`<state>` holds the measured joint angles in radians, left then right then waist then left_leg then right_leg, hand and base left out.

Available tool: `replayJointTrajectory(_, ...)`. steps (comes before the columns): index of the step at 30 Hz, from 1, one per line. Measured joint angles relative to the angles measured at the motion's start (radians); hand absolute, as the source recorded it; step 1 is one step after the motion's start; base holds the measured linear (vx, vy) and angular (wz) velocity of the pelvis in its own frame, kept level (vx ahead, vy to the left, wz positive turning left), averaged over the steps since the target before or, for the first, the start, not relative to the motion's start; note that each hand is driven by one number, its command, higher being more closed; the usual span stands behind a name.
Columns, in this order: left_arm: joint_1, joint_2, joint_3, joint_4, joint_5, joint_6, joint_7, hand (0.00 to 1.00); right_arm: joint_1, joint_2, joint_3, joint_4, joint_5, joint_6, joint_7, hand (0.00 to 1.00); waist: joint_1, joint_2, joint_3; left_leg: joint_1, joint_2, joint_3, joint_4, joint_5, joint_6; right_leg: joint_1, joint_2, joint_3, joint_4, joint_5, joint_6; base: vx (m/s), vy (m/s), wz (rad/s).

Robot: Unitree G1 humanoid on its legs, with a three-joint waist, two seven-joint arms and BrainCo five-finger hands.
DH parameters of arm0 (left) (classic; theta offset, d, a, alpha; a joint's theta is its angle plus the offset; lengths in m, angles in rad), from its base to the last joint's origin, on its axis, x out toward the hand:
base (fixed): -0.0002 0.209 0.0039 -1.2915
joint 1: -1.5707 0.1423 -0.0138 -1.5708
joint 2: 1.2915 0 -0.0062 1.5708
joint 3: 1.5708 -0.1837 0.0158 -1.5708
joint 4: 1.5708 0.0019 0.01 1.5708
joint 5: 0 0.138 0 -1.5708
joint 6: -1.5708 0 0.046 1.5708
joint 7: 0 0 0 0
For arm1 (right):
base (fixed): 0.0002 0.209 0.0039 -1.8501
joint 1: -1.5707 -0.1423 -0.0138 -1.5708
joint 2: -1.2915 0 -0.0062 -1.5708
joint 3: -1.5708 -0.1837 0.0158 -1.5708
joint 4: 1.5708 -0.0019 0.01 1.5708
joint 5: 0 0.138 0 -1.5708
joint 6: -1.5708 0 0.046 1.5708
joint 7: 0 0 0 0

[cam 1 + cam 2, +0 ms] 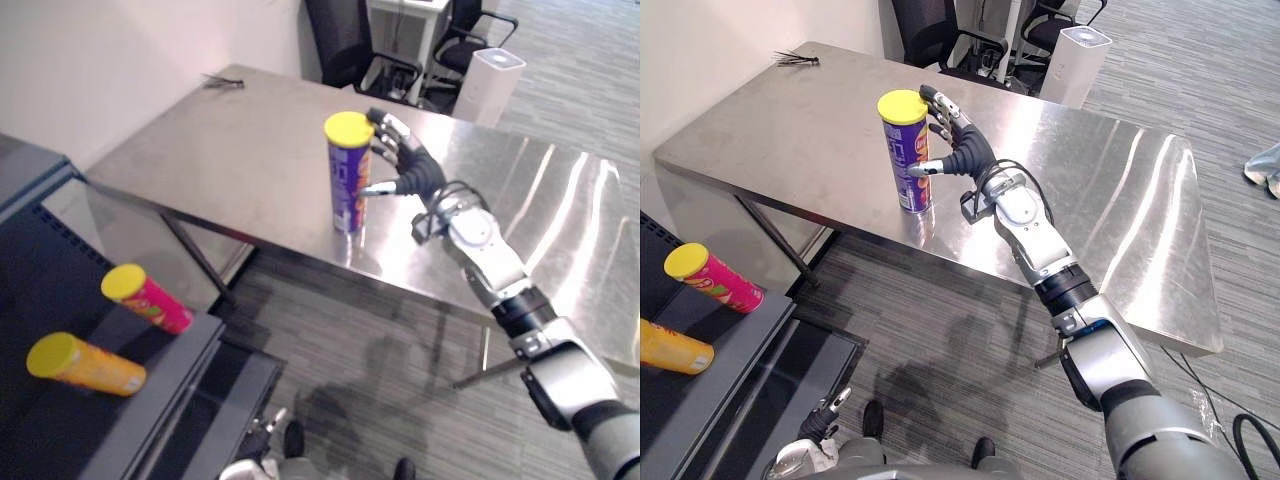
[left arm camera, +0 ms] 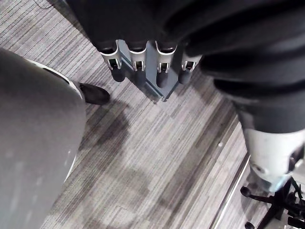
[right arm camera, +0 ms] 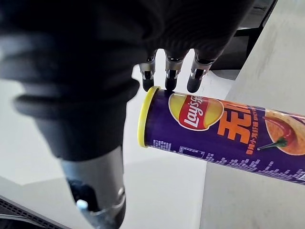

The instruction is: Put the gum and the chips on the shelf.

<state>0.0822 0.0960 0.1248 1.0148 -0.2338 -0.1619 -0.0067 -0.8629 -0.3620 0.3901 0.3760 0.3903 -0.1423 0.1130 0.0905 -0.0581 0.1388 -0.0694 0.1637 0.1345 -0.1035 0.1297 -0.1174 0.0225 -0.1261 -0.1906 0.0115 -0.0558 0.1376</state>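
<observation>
Purple, yellow-lidded chips tube point(image 1: 910, 150) stands upright near the steel table point(image 1: 1110, 180)'s front edge. The right hand point(image 1: 960, 152) is beside it, fingers straight, unclasped. Pink tube point(image 1: 150, 298) and orange tube point(image 1: 90, 366) stand on the dark shelf point(image 1: 70, 430).

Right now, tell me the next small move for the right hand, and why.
Probably curl the right hand round the purple can. The hand sits beside the upright can on the table, fingers straight, nothing gripped yet. A pink can and an orange can already stand on the shelf, so this one looks next. The left hand hangs open near the floor.
</observation>
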Motion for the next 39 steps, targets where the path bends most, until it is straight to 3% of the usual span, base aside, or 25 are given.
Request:
replayJointTrajectory(12, 0.001, -0.001, 0.001, -0.012, 0.000, 0.000, 0.000, 0.00, 0.008, 0.033, -0.041, 0.068, -0.037, -0.034, -0.020, 0.00, 0.004, -0.002, 0.000, -0.001, -0.006, -0.012, 0.000, 0.000, 0.000, 0.010, -0.003, -0.019, -0.003, -0.001, -0.001, 0.01, -0.001, 0.03)
replayJointTrajectory(22, 0.001, -0.006, 0.001, -0.030, -0.001, 0.001, 0.000, 0.00, 0.020, 0.068, -0.112, 0.100, -0.038, -0.041, -0.041, 0.00, 0.028, -0.008, 0.000, 0.001, -0.012, -0.012, 0.000, -0.006, -0.003, 0.018, -0.008, -0.024, -0.011, -0.005, -0.002, 0.00, 0.000, 0.01)
replayJointTrajectory(33, 0.001, -0.005, -0.002, -0.026, -0.028, 0.001, 0.001, 0.00, 0.014, 0.067, -0.119, 0.106, -0.036, -0.042, -0.070, 0.00, 0.028, -0.012, 0.001, -0.005, -0.009, -0.020, 0.000, -0.007, -0.002, 0.014, -0.006, -0.026, -0.010, -0.006, -0.003, 0.00, 0.000, 0.00)
replayJointTrajectory(39, 0.000, -0.003, -0.001, -0.028, -0.028, 0.000, 0.001, 0.00, 0.016, 0.069, -0.113, 0.152, -0.036, 0.012, -0.075, 0.00, 0.030, -0.021, 0.004, -0.015, -0.006, -0.020, 0.000, -0.003, -0.001, 0.002, -0.004, -0.024, -0.006, -0.006, -0.003, 0.00, 0.000, 0.00)
